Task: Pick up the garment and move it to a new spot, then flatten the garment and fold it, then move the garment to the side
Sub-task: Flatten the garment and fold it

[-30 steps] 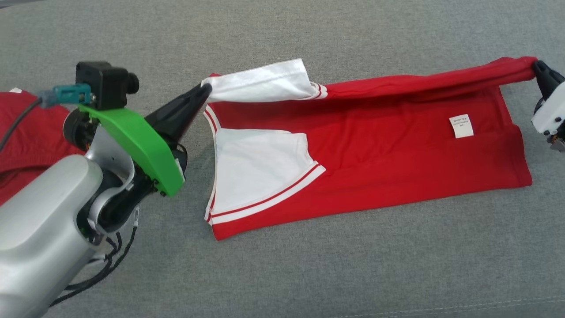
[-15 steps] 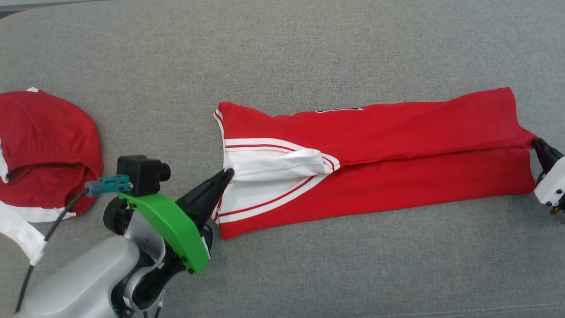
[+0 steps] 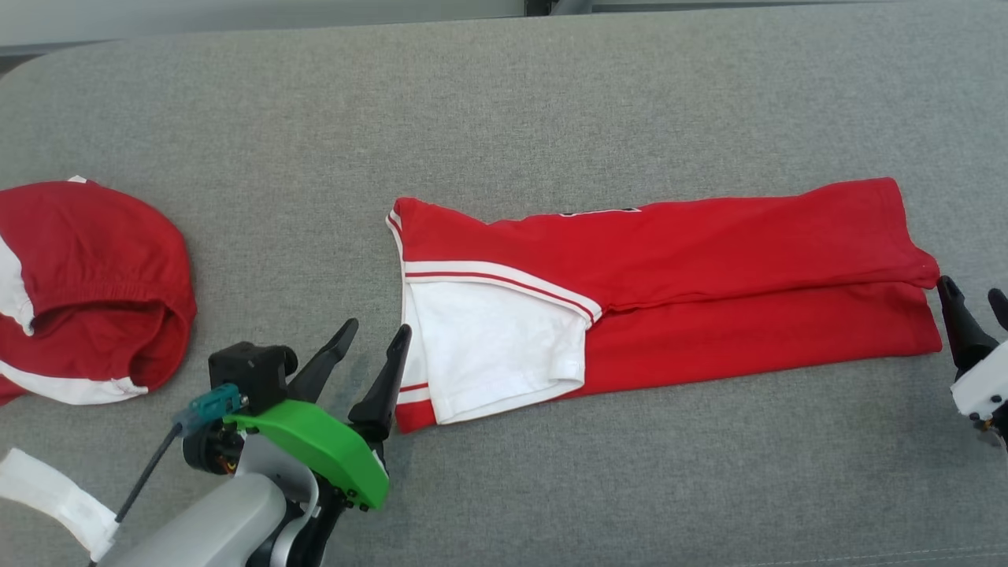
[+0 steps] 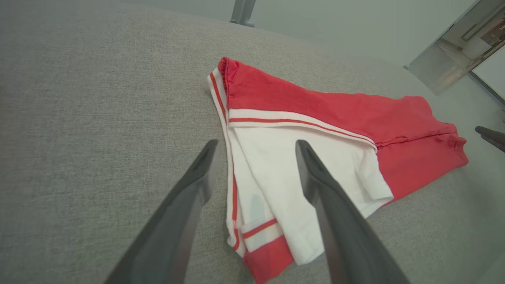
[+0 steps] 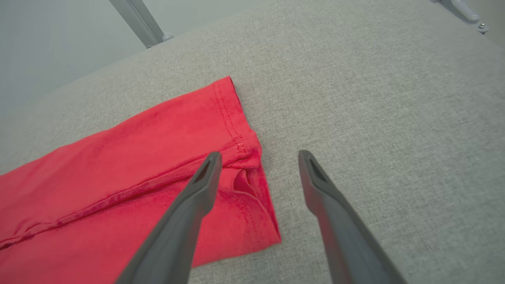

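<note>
Fingers spread and empty, the left gripper (image 3: 379,324) sits beside the sleeve end of the garment (image 3: 709,260), the right gripper (image 3: 969,287) beside its hem. Folded lengthwise on the grey surface (image 3: 551,102), the garment looks light and limp; pinching every layer at the end corners seems safest.

Grey fabric surface (image 3: 551,102), wide and flat, rounded off at the far left corner. Stretched across the middle and out toward the right edge: red garment (image 3: 709,260), folded lengthwise into a long band, lying flat. On top at its left end, white sleeve panel (image 3: 488,346) with red-striped trim. Over by the left edge, well apart, second red garment (image 3: 87,260), bunched up, white trim showing. Down at the near left corner, white strip of cloth (image 3: 55,492).
</note>
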Tool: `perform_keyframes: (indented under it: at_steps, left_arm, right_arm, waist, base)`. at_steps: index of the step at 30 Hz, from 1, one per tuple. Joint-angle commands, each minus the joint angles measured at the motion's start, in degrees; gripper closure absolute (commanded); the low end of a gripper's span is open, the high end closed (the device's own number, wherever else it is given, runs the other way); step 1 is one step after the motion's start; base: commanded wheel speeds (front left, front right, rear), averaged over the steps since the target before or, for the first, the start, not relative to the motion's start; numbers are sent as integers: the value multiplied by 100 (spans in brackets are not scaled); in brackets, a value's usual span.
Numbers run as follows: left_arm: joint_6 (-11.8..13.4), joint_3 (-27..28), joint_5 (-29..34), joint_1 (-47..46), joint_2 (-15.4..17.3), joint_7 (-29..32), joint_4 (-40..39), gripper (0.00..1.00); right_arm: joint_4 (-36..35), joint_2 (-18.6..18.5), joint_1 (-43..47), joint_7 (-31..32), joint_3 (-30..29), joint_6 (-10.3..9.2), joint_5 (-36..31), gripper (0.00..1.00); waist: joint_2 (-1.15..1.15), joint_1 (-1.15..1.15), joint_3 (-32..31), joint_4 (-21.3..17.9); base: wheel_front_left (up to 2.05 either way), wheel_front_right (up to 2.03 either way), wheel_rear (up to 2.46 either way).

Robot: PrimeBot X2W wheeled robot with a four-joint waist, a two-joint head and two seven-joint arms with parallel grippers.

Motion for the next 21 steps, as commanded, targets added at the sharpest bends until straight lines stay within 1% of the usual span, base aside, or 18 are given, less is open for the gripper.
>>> perform_keyframes:
  at_steps: [1,3,4,5,7,9,12,15,19,21]
  left_arm:
    - [160,109,159,194,-62,-95,23,0]
    - [373,315,367,403,-162,-154,9,0]
    - [536,730,746,653,-339,-178,-80,0]
    - [617,933,992,824,-416,-168,-101,0]
    - [727,1311,1496,1208,-634,-171,-159,0]
    - [785,1649,2011,1499,-833,-174,-228,0]
    - [747,1990,2664,1907,-1110,-174,-279,0]
    - [615,2244,3118,2175,-1395,-174,-274,0]
    - [387,2450,3500,2395,-1723,-174,-195,0]
    - [269,2540,3665,2444,-1860,-174,-137,0]
  right_arm:
    - [-153,37,259,-156,-71,-6,-88,0]
    - [-334,180,471,-366,-194,-6,-58,0]
    - [-434,309,659,-573,-292,-6,-49,0]
    - [-436,365,739,-652,-347,-6,-53,0]
    - [-402,498,802,-795,-430,-5,-46,0]
    - [-308,601,823,-853,-496,-5,18,0]
    - [-102,654,721,-840,-591,-5,90,0]
    - [168,656,567,-798,-665,-5,163,0]
    - [587,643,276,-647,-770,-5,262,0]
    - [834,573,123,-536,-782,-5,268,0]
  waist:
    - [0,0,-131,6]
    - [0,0,-207,3]
    - [0,0,-283,13]
    - [0,0,-319,21]
    - [0,0,-389,37]
    - [0,0,-459,71]
    - [0,0,-520,162]
    - [0,0,-558,310]
    - [0,0,-569,517]
    - [0,0,-548,617]
  base:
    - [0,0,0]
    - [0,0,0]
    - [0,0,0]
    - [0,0,0]
    - [0,0,0]
    - [0,0,0]
    - [0,0,0]
    - [0,0,0]
    - [0,0,0]
    - [0,0,0]
